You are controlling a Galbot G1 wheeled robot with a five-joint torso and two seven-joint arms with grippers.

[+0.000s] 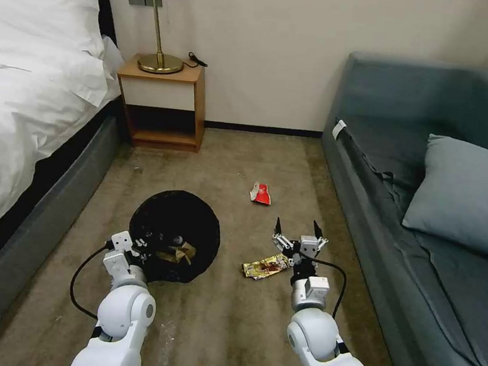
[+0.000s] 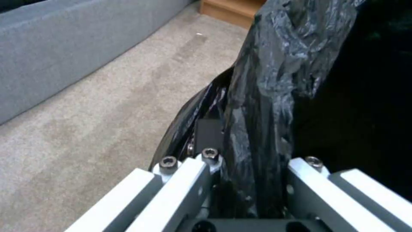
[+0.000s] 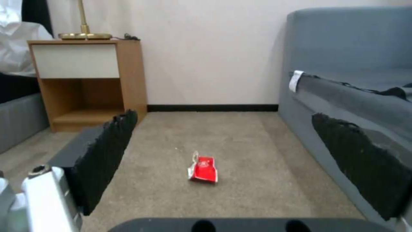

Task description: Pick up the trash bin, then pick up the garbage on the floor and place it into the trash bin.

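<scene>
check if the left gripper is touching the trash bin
Touching. The left wrist view shows the left gripper closed on the trash bin at its bag-covered rim, black plastic pinched between the fingers.

Bed (image 1: 26, 82), nightstand (image 1: 164, 106), lamp (image 1: 157, 20), sofa (image 1: 427, 227)

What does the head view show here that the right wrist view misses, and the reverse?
Head view alone: the left claw shut on the rim of the round trash bin with its crinkled black plastic liner, and the gold-brown snack wrapper on the carpet beside the open right claw. Right wrist view alone: the black ridged pads up close. Both: the red-and-white wrapper, the wooden nightstand, the grey-blue sofa.
</scene>
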